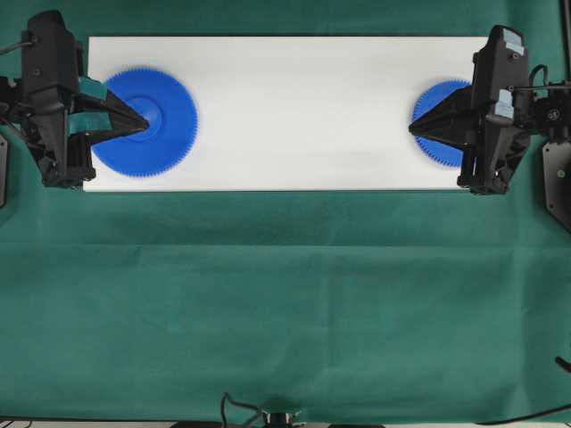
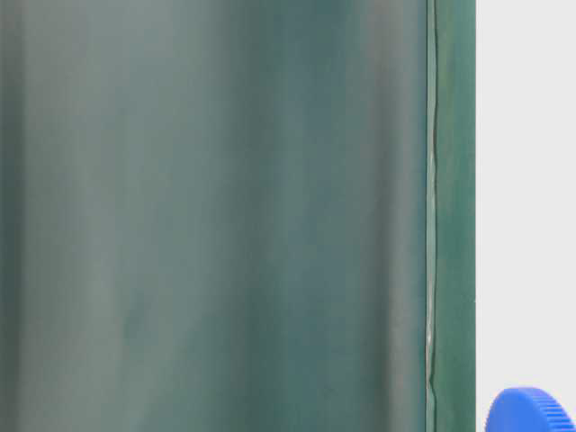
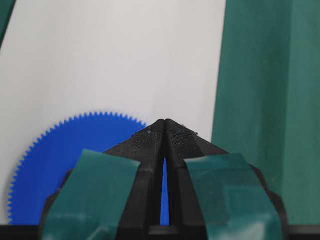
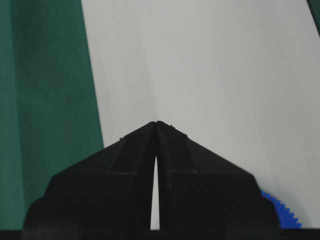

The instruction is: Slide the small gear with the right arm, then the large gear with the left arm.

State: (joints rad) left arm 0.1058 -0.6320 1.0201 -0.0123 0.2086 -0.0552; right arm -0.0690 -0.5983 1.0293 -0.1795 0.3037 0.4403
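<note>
Start of task. My right gripper, jaws closed on nothing, sits over the small gear at the white board's right end; my left gripper, likewise closed, over the large gear at the left end. By my judgement, both slides remain.

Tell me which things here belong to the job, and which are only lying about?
Belong to the job:
small gear
large gear
right gripper, shut
left gripper, shut

Only lying about:
white board
green cloth
</note>
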